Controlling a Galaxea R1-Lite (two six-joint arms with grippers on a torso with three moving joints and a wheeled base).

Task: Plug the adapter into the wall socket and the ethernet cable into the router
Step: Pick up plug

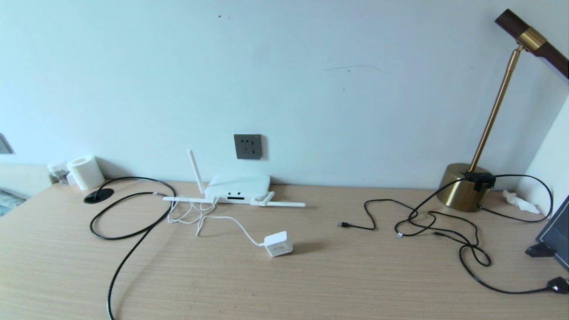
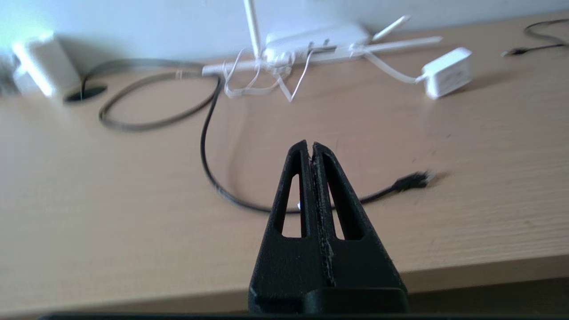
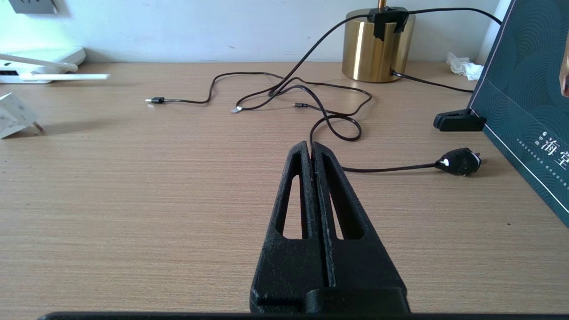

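Note:
The white cube adapter (image 1: 278,244) lies on the desk in front of the router (image 1: 238,186), joined to it by a thin white cord. The dark grey wall socket (image 1: 248,146) is on the wall just above the router, with nothing in it. The thick black ethernet cable (image 1: 149,228) loops at the left and runs toward the desk's front edge. Its plug end (image 2: 411,180) lies loose on the wood. My left gripper (image 2: 310,144) hovers shut near the front edge, short of that cable. My right gripper (image 3: 310,144) is shut and empty over bare desk, with the adapter (image 3: 15,115) far off to its side.
A brass lamp (image 1: 464,186) stands at the back right with thin black cables (image 1: 426,222) tangled before it, ending in a black power plug (image 3: 460,161). A dark teal board (image 3: 524,98) leans at the right edge. A white roll (image 1: 86,172) and a cable hole (image 1: 98,196) are at the back left.

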